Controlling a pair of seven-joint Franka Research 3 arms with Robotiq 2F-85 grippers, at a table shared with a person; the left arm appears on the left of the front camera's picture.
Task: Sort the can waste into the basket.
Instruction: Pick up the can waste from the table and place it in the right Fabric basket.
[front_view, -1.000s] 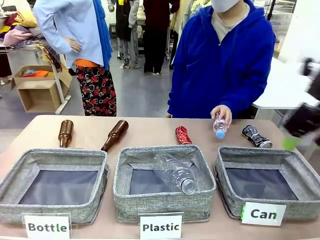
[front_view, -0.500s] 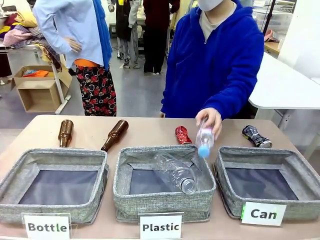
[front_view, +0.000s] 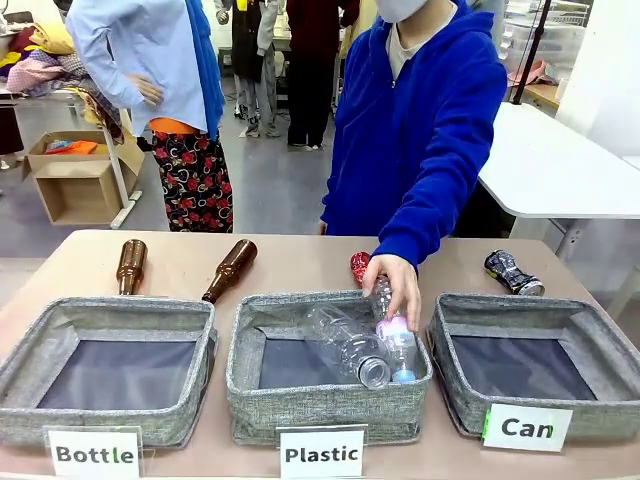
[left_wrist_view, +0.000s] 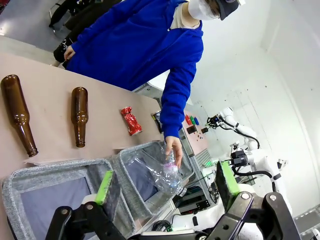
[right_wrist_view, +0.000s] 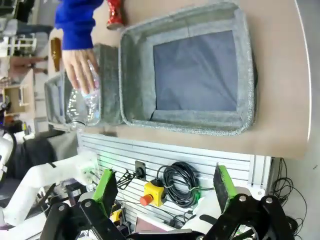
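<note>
- The right jaws stand fully apart with nothing between them, high above the near side of the Can basket (front_view: 505, 304), which holds nothing yet.
- The left jaws are also spread wide and empty, well off to the left of the Can basket.
- A person's hand (front_view: 396, 284) lowers a clear bottle (front_view: 398, 340) into the Plastic basket (front_view: 330, 412), just left of the Can basket.
- The black and silver can (front_view: 513, 272) lies on the counter (front_view: 290, 255) just behind the Can basket's far rim.
- The red can (front_view: 361, 266) lies behind and to the left of the Can basket, close to that hand.
- The right arm would probably do best to take the black and silver can first. It should cross the Can basket high and close across the can's narrow width, leaving the red can until the hand is clear.
</note>
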